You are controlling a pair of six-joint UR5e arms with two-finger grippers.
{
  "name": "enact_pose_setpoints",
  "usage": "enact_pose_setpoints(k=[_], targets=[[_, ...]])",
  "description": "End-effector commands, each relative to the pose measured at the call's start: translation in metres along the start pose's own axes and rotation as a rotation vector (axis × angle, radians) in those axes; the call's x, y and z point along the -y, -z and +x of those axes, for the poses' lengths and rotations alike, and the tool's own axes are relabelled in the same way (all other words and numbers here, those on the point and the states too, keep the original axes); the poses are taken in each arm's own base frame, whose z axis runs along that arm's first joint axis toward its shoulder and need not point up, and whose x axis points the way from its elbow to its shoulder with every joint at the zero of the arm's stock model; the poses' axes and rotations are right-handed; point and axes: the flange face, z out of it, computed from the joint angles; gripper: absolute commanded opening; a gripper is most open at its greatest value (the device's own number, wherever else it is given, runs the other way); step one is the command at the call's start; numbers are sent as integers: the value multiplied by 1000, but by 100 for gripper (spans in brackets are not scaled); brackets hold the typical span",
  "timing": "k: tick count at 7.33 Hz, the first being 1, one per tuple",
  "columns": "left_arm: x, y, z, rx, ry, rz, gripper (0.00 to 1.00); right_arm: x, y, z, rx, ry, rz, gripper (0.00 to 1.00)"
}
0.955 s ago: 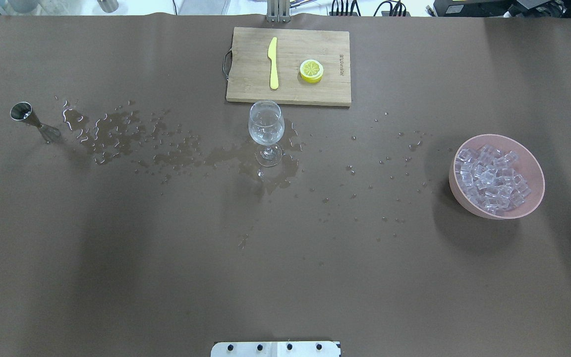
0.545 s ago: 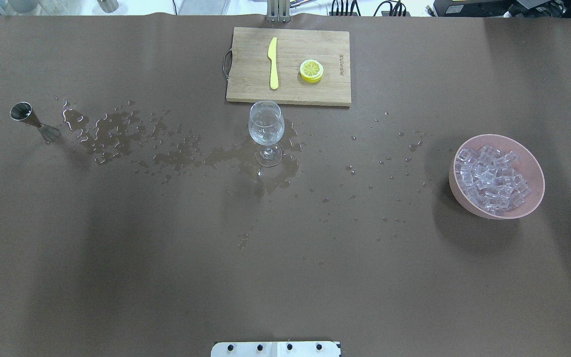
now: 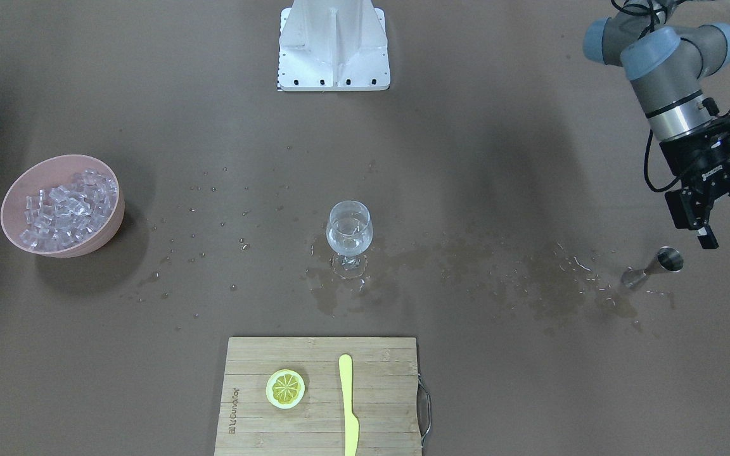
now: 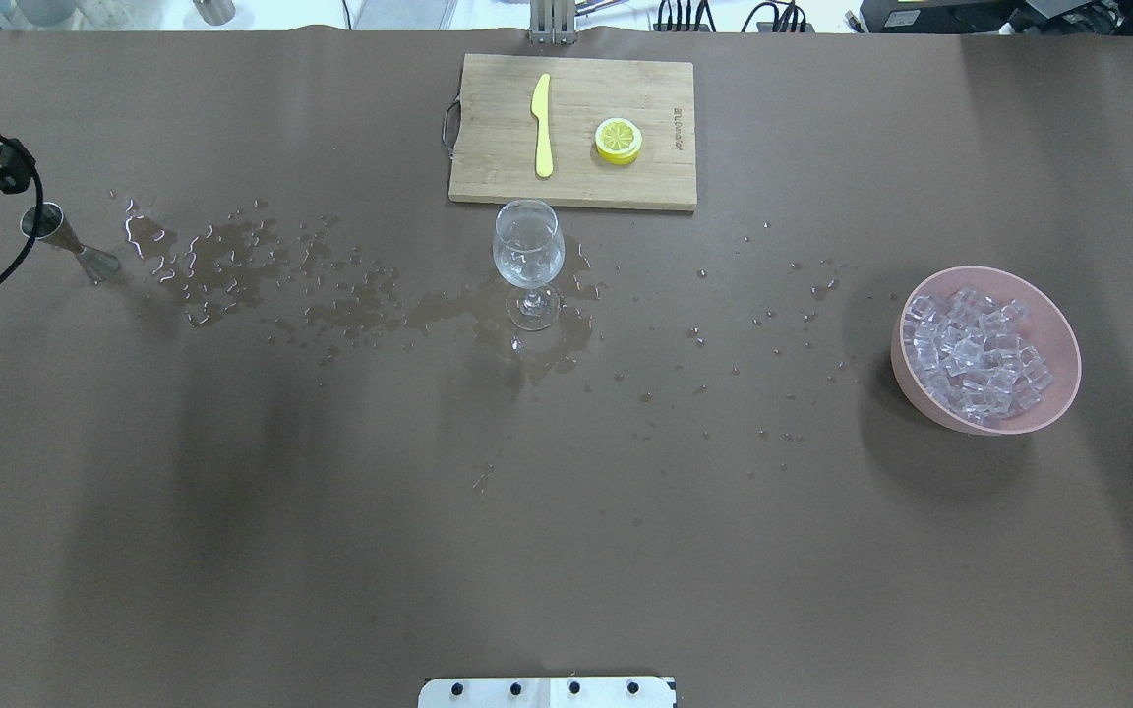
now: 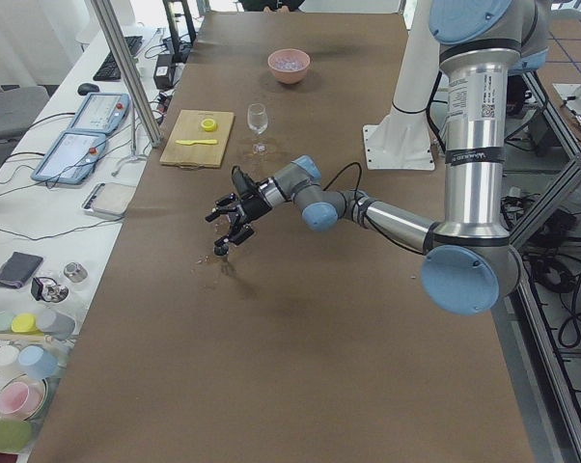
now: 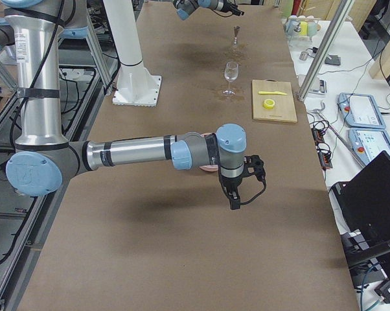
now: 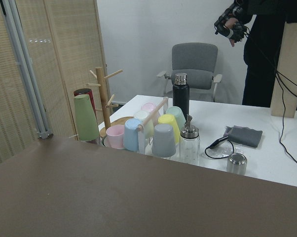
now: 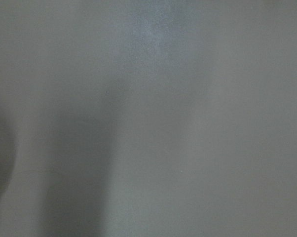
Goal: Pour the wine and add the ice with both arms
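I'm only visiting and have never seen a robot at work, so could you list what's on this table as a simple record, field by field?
Left hand: open, holding nothing, near the metal measuring cup
Right hand: above bare table; open
Wine glass: upright mid-table, something clear inside
Ice: heaped in the pink bowl
Spill: wet patches between glass and measuring cup
Cutting board: lemon slice and yellow knife on it

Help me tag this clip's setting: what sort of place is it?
Probably a robotics lab staged as a bar: the left arm and right arm, teach pendants nearby, and a wine glass, jigger and pink bowl of ice.
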Motion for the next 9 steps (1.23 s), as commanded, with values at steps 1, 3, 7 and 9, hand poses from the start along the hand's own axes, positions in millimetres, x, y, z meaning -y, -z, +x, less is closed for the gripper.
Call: enact_pose_setpoints(k=[1,3,7,9], targets=[[-44,-35,33,34,30,64,98,1,1,-1,0,0,1,100],[-62,-47,37,50,21,69,98,1,0,0,0,-1,0,100],[-83,-39,14,48,-18,62,98,1,0,0,-1,-1,0,100],[-94,-33,10,34,-19,64,98,1,0,0,0,-1,0,100]])
